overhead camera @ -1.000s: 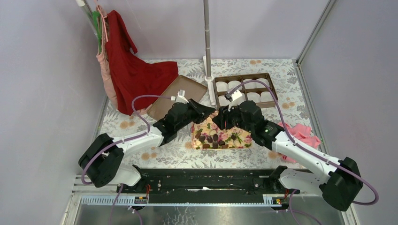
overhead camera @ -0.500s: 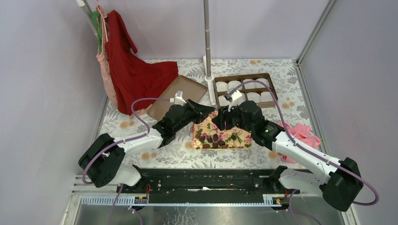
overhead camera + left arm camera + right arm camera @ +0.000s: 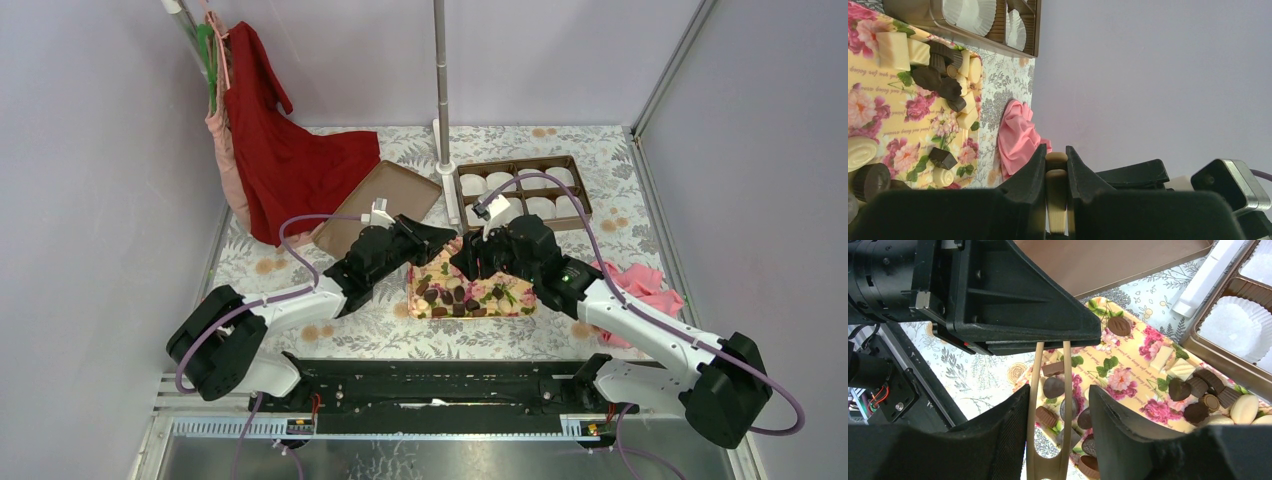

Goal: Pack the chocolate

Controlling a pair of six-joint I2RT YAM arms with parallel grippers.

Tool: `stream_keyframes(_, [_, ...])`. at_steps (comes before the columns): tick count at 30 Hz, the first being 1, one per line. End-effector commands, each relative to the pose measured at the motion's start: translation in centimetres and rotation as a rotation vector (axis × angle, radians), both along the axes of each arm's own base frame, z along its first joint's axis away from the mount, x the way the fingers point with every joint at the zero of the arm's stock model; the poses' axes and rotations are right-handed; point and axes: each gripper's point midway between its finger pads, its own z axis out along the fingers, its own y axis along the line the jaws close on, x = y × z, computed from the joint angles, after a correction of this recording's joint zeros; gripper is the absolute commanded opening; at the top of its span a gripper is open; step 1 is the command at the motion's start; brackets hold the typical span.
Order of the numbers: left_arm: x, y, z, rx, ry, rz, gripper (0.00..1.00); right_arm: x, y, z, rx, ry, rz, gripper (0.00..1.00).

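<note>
The chocolate [image 3: 447, 294] lies loose on a flowered yellow tray [image 3: 505, 297]: dark, milk and white pieces [image 3: 1120, 326] [image 3: 950, 89]. Both grippers meet above the tray's far edge. My left gripper [image 3: 448, 240] [image 3: 1055, 152] is shut on the tip end of beige tongs [image 3: 1056, 200]. The tongs [image 3: 1066, 370] run from the left gripper [image 3: 1048, 340] down between the jaws of my right gripper [image 3: 1059, 390] [image 3: 466, 262]. One tong arm rests against one right finger [image 3: 1015, 415]. A gap separates the other arm from the other finger.
A brown box [image 3: 572, 162] with white paper cups [image 3: 1233, 325] stands behind the tray. Its flat brown lid [image 3: 375, 205] lies at the left. A pole [image 3: 441, 90] rises between them. Red clothing [image 3: 285, 160] hangs at the far left, and a pink cloth [image 3: 640, 285] lies at the right.
Both wrists have drifted very slightly to the left over the tray. The tongs stay held the same way.
</note>
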Motion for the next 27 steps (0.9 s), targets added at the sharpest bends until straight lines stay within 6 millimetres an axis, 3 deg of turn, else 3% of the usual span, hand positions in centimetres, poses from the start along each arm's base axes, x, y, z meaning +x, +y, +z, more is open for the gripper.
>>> stream_keyframes(1, [0.3, 0.4, 2.4, -0.067, -0.05, 0.021, 0.0, 0.0, 0.4, 0.8, 0.009, -0.038, 0.031, 0.51])
stream_keyframes(7, [0.2, 0.4, 2.3, -0.07, -0.041, 0.018, 0.02, 0.1, 0.4, 1.0, 0.002, -0.046, 0.034, 0.45])
stream_keyframes(10, [0.1, 0.5, 1.8, -0.054, -0.036, 0.02, 0.12, 0.1, 0.3, 1.3, 0.0, -0.05, 0.032, 0.43])
stream_keyframes(13, [0.0, 0.7, 1.5, -0.027, -0.035, 0.02, 0.3, 0.1, 0.1, 1.6, -0.007, -0.055, 0.025, 0.43])
stream_keyframes(17, [0.2, 1.2, 0.7, 0.009, -0.027, 0.048, 0.42, -0.1, -0.4, 1.8, -0.021, -0.055, 0.019, 0.42])
stream_keyframes(27, [0.2, 1.2, -1.8, 0.073, 0.022, 0.045, 0.43, -0.2, -0.4, 3.4, -0.002, -0.075, 0.024, 0.42])
